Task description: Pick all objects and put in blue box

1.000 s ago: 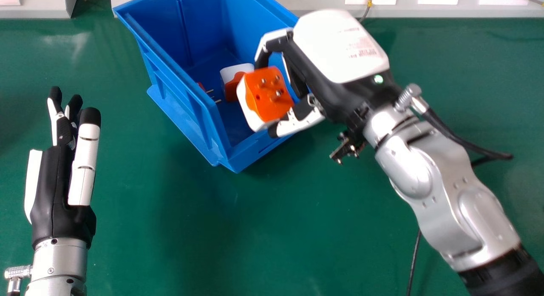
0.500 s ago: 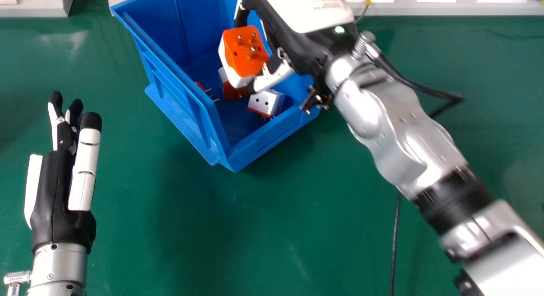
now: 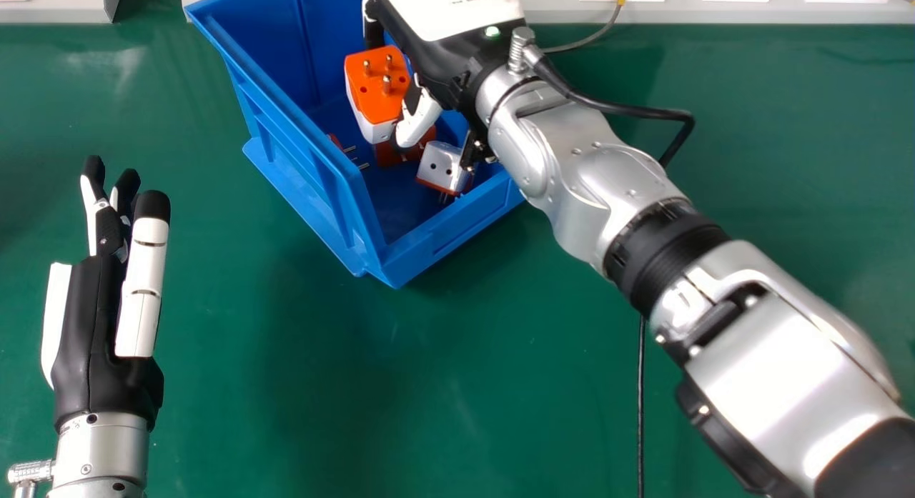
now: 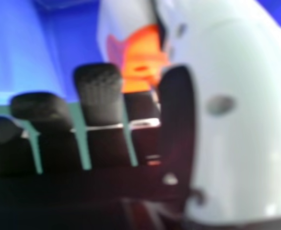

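Green worktop (image 3: pixel 286 384) carries the blue box (image 3: pixel 429 248), set at an angle near the wall panel (image 3: pixel 715 13). Task status: largely complete, as far as can be judged. Three adapters lie in the box: a white-topped adapter (image 3: pixel 437 162) near the front wall, an orange-bodied adapter (image 3: pixel 389 155) beside it, and a partly hidden adapter (image 3: pixel 334 140) along the left wall, its pins exposed. Outstanding: release of the held adapter (image 3: pixel 366 101), located over the box interior with pins facing up. Any further objects cannot be confirmed.

Right hand (image 3: pixel 439 62): positioned above the box, forearm extended diagonally from the lower right. Its fingers and thumb are clamped on the held adapter; the exact contact points are probably at its sides, but the view is partly blocked. Left hand (image 3: pixel 89 326): idle at the left, fingers extended and apart.
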Robot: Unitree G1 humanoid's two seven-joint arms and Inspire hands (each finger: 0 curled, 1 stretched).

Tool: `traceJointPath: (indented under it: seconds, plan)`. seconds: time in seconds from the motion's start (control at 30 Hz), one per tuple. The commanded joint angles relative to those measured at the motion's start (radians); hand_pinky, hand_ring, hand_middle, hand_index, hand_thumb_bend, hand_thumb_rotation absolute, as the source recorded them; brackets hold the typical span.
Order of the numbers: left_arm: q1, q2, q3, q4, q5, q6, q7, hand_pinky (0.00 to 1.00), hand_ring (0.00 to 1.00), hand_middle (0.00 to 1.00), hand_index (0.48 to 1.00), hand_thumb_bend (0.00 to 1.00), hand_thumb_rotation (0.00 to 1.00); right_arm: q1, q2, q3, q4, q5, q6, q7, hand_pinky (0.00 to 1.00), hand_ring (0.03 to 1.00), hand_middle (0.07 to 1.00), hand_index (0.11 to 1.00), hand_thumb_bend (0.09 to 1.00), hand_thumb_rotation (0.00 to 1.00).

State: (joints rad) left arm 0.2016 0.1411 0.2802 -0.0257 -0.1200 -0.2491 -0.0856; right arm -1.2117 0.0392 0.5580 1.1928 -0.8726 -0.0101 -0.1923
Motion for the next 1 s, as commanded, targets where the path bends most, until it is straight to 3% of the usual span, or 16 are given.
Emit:
traceJointPath:
  seconds: [0.0,0.07,0.1,0.23,0.33,0.43,0.63,0.73,0.87,0.93,0.97]
  plan:
    - [0.007,0.002,0.004,-0.022,-0.006,-0.012,0.001,1.00,1.00,1.00,1.000,0.56,0.90,-0.071,0.015,0.014,0.030,0.006,0.000,-0.030,0.04,0.101,0.188,0.478,0.498,0.14]
    - [0.009,0.004,0.006,-0.022,-0.006,-0.014,0.000,1.00,1.00,1.00,1.000,0.58,0.90,-0.080,0.024,0.027,0.054,0.003,0.006,-0.032,0.04,0.102,0.191,0.480,0.504,0.14]
    - [0.008,0.005,0.011,-0.009,-0.014,-0.026,-0.007,1.00,1.00,1.00,1.000,0.58,0.90,-0.085,0.030,0.039,0.068,-0.004,0.014,-0.030,0.04,0.101,0.190,0.479,0.507,0.13]
    - [-0.001,-0.010,0.022,0.036,-0.069,-0.081,-0.039,1.00,1.00,1.00,1.000,0.61,0.89,-0.093,0.052,0.102,0.106,-0.039,0.063,-0.023,0.04,0.100,0.188,0.478,0.513,0.13]
    - [-0.003,-0.019,0.020,0.045,-0.089,-0.106,-0.051,1.00,1.00,1.00,1.000,0.62,0.85,-0.089,0.062,0.135,0.112,-0.053,0.084,-0.029,0.04,0.099,0.183,0.475,0.516,0.12]
    - [0.000,-0.019,0.020,0.049,-0.085,-0.119,-0.050,1.00,1.00,1.00,1.000,0.63,0.84,-0.084,0.063,0.152,0.113,-0.053,0.090,-0.031,0.03,0.096,0.175,0.473,0.517,0.12]
    - [0.000,-0.016,0.016,0.053,-0.070,-0.125,-0.042,1.00,1.00,1.00,1.000,0.63,0.82,-0.066,0.052,0.125,0.111,-0.006,0.066,-0.060,0.03,0.090,0.161,0.473,0.520,0.12]
    - [-0.004,-0.014,0.015,0.062,-0.069,-0.128,-0.044,1.00,1.00,1.00,1.000,0.63,0.82,-0.055,0.043,0.104,0.109,0.024,0.050,-0.074,0.05,0.100,0.170,0.472,0.518,0.12]
    - [-0.001,-0.015,0.011,0.049,-0.071,-0.119,-0.045,1.00,1.00,1.00,1.000,0.63,0.81,-0.044,0.030,0.095,0.106,0.039,0.033,-0.080,0.09,0.144,0.214,0.472,0.514,0.13]
    - [0.003,-0.016,0.007,0.037,-0.068,-0.113,-0.042,1.00,1.00,1.00,1.000,0.63,0.81,-0.041,0.027,0.107,0.105,0.030,0.032,-0.084,0.24,0.298,0.356,0.480,0.509,0.14]
    - [0.003,-0.016,0.005,0.032,-0.066,-0.112,-0.041,1.00,1.00,1.00,1.000,0.63,0.81,-0.040,0.027,0.111,0.106,0.027,0.032,-0.087,0.30,0.380,0.435,0.531,0.527,0.22]
